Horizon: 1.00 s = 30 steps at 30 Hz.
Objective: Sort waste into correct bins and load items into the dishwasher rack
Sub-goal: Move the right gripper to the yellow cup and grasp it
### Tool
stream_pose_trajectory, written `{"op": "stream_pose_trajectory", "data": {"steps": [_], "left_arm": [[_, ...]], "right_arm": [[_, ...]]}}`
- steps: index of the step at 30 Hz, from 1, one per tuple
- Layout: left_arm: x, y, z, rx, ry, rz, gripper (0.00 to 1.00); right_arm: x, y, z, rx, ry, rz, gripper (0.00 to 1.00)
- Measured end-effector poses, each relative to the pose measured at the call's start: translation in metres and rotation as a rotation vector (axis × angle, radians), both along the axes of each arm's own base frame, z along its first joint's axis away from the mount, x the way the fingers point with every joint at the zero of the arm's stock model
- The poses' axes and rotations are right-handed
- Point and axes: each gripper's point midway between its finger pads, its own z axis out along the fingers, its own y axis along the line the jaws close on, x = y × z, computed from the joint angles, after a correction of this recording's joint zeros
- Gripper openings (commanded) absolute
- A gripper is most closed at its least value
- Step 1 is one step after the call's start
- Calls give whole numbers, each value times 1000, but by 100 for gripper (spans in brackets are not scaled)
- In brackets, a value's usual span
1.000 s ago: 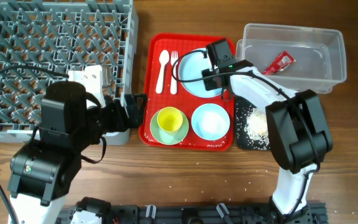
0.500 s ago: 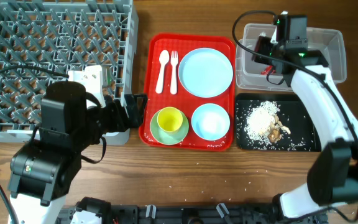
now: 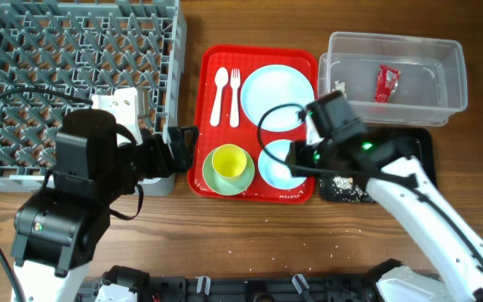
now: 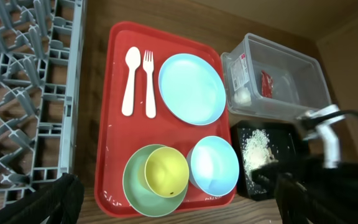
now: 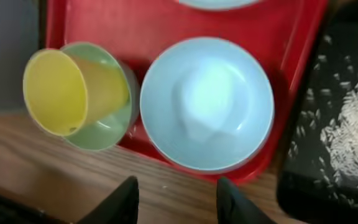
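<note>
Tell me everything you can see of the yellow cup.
The yellow cup is small, plain and round, with no handle in view, and looks like smooth, slightly glossy plastic. It stands mouth up and empty inside the green bowl, a little off the bowl's middle, and rests on that bowl alone. The two sit in the corner of the red tray nearest the left arm, with the blue bowl close beside them. Nothing grips the cup.
</note>
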Motion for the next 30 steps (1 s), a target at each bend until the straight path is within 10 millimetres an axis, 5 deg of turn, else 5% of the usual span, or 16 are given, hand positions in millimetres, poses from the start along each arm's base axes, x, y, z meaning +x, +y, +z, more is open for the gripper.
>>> {"op": "stream_pose_trajectory", "data": {"steps": [5, 18, 22, 25, 28, 30], "left_arm": [[0, 0, 0, 0, 1, 0, 100], [0, 0, 0, 0, 1, 0, 100], [0, 0, 0, 0, 1, 0, 100], [0, 0, 0, 0, 2, 0, 100], [0, 0, 0, 0, 1, 0, 100], [0, 0, 0, 0, 1, 0, 100]], "right_arm": [[-15, 1, -42, -94, 57, -27, 36], [-1, 12, -39, -54, 1, -19, 36], [-3, 35, -36, -7, -31, 86, 32], [9, 56, -63, -15, -36, 129, 31], [12, 55, -103, -72, 27, 129, 26], [12, 52, -112, -99, 43, 125, 18]]}}
